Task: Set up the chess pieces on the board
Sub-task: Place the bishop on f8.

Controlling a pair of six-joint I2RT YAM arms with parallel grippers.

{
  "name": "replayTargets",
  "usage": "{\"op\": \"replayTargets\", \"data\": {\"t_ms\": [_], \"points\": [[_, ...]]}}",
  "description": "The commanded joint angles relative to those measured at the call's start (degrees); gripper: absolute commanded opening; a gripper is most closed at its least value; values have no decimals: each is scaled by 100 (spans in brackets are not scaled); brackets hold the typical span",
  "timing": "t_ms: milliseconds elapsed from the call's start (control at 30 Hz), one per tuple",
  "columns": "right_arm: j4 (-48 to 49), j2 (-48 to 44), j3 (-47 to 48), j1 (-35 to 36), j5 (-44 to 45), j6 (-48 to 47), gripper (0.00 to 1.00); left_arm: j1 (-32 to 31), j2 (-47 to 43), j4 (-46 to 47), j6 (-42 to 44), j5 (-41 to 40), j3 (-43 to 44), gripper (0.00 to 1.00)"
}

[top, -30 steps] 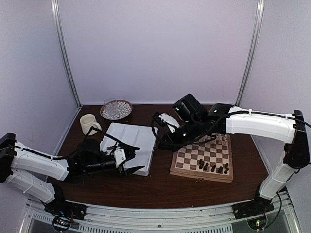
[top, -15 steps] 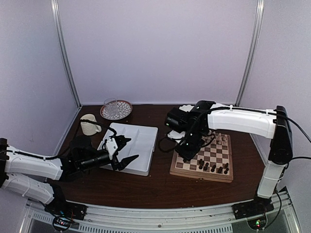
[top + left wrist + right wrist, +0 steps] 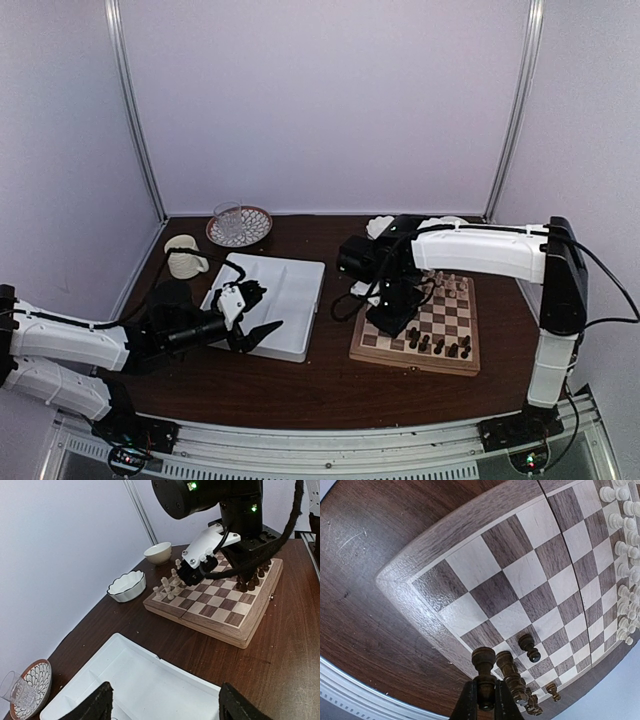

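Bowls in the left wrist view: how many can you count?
2. A scalloped white bowl sits beside the board; a smaller round bowl sits beyond it. The right arm could hide others.

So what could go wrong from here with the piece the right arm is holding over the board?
1. The right fingers grip a dark piece right beside the standing dark pieces at the board edge; lowering it could topple them.
2. It hangs near the board's border, so it may land off its square.
3. The right arm's cable sags low over the board and could snag pieces.
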Motion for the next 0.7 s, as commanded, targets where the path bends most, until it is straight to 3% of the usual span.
{"op": "replayTargets", "data": {"t_ms": [0,667], "points": [[25,70,-86,-102,104,-152,0,64,30,61,-71,-73,50,72],[374,344,-389,-236,-119,-242,0,77,49,-75,-99,-86,109,73]]}}
